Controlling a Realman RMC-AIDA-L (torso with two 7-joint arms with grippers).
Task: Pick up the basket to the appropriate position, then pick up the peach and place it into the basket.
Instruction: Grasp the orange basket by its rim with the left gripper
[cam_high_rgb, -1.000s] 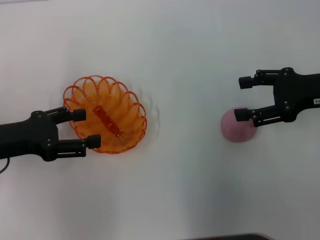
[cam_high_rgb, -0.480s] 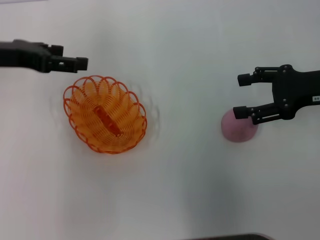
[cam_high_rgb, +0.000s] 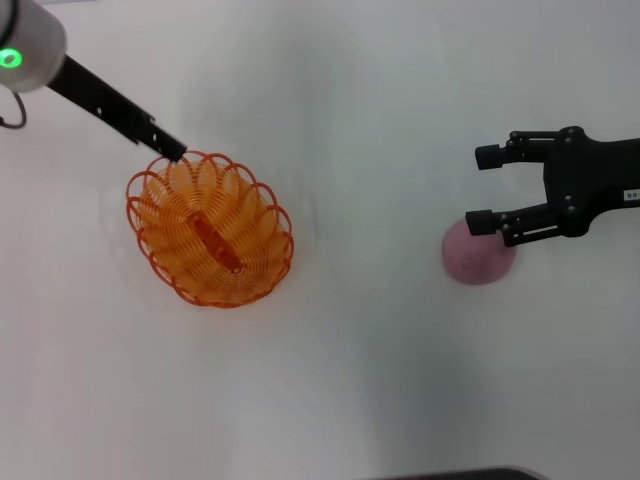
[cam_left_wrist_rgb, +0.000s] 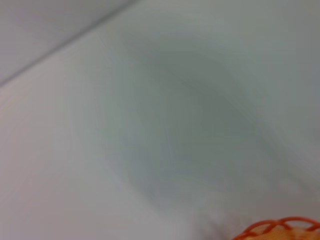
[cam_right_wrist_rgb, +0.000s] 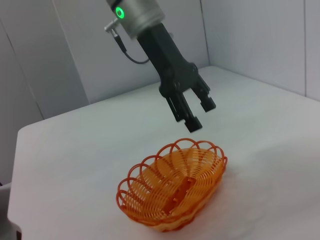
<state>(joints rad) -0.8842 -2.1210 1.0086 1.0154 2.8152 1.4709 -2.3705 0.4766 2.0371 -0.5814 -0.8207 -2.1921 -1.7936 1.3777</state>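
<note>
The orange wire basket (cam_high_rgb: 255, 220) rests on the white table, left of centre, with nothing in it. My left gripper (cam_high_rgb: 170, 150) hangs from the far left and points down just above the basket's far-left rim. The right wrist view shows the left gripper (cam_right_wrist_rgb: 200, 115) open and empty above the basket (cam_right_wrist_rgb: 150, 175). The left wrist view shows only a bit of the basket rim (cam_left_wrist_rgb: 280, 226). The dusty-pink peach (cam_high_rgb: 478, 262) lies on the table at the right. My right gripper (cam_high_rgb: 482, 190) is open, hovering over the peach's far side, and holds nothing.
The white table (cam_high_rgb: 380, 380) spreads around both objects. Grey walls stand behind the table in the right wrist view. A dark edge shows at the bottom of the head view.
My left arm has swung from the basket's near-left side up and round to its far-left rim, now pointing down. The basket, the peach and the right arm have stayed put.
</note>
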